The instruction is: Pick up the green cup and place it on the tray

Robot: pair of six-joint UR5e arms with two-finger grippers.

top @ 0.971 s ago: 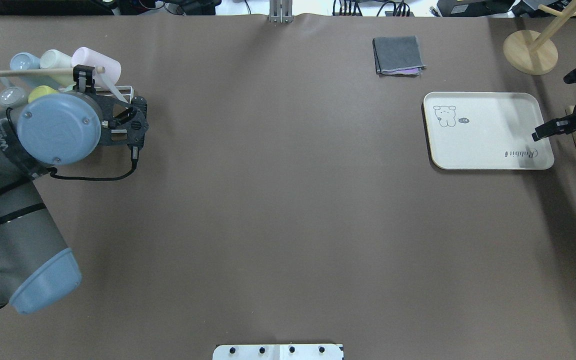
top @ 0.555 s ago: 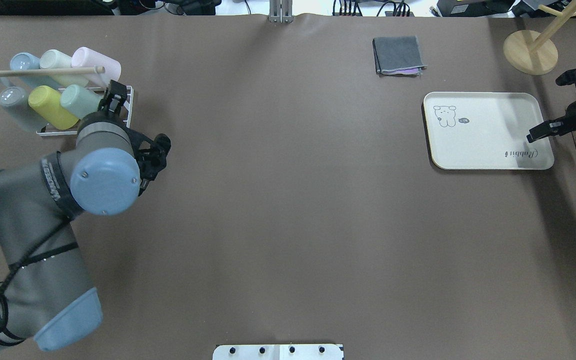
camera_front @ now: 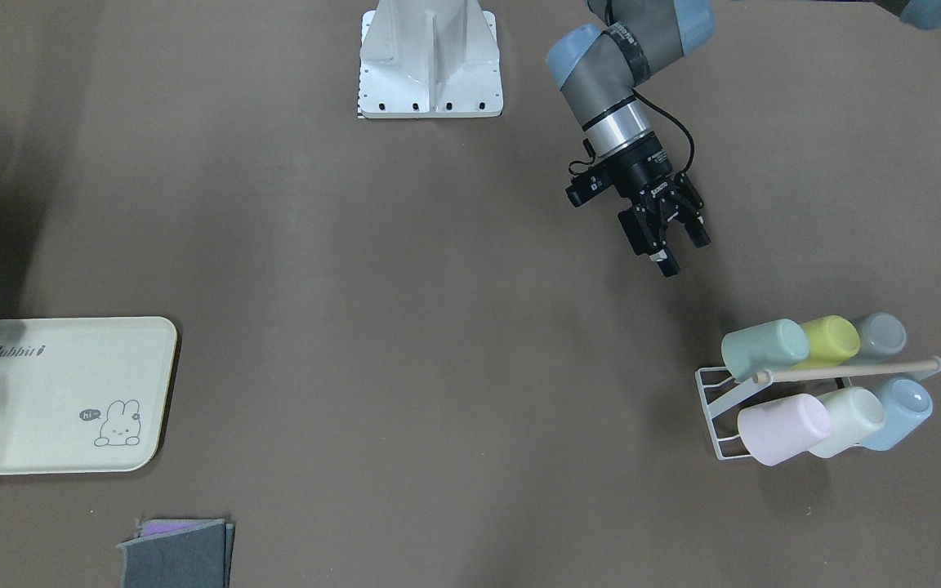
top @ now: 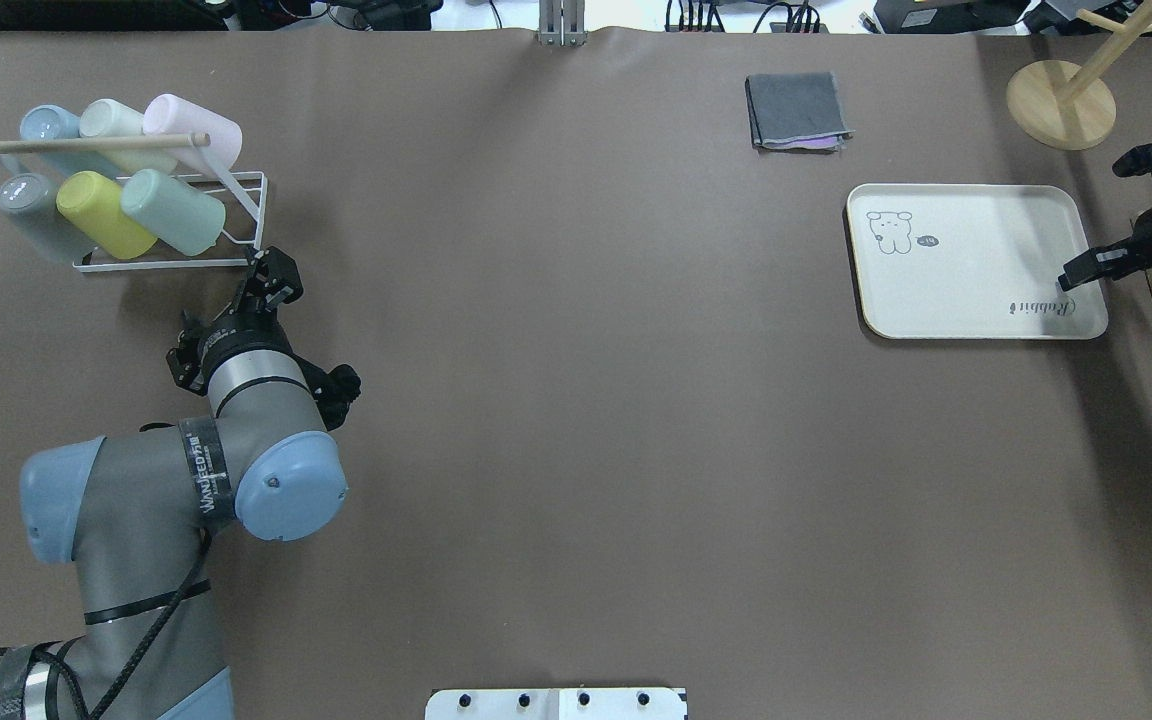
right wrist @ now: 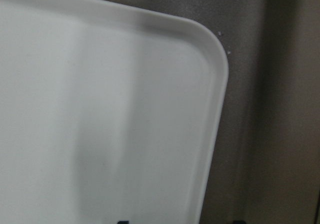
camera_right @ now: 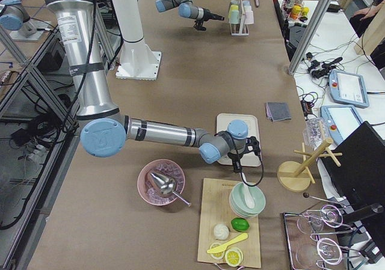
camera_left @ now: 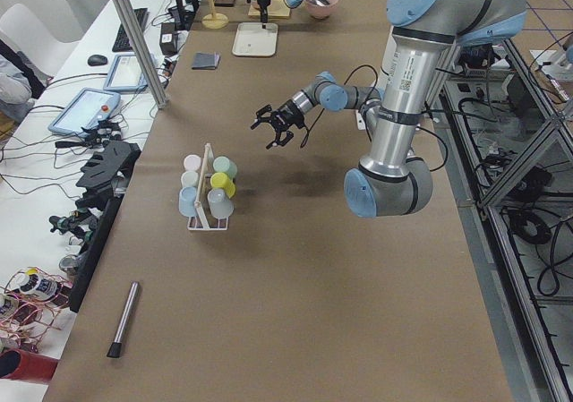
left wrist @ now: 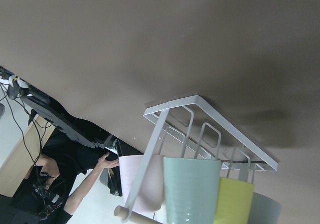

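Observation:
The green cup lies on its side in the lower row of a white wire rack at the far left, next to a yellow-green cup. It also shows in the front view and the left wrist view. My left gripper is open and empty, just off the rack's near right corner and pointing toward it. The cream tray with the "Rabbit" print lies at the right and holds nothing. My right gripper hovers open over the tray's right rim.
The rack also holds grey, pink, cream-mint and blue cups under a wooden rod. A folded grey cloth and a wooden stand sit at the back right. A cutting board and bowls lie beyond the tray.
My left arm has drawn back from over the rack toward the near side, uncovering the lower row of cups. Its gripper is empty. The right gripper has barely moved.

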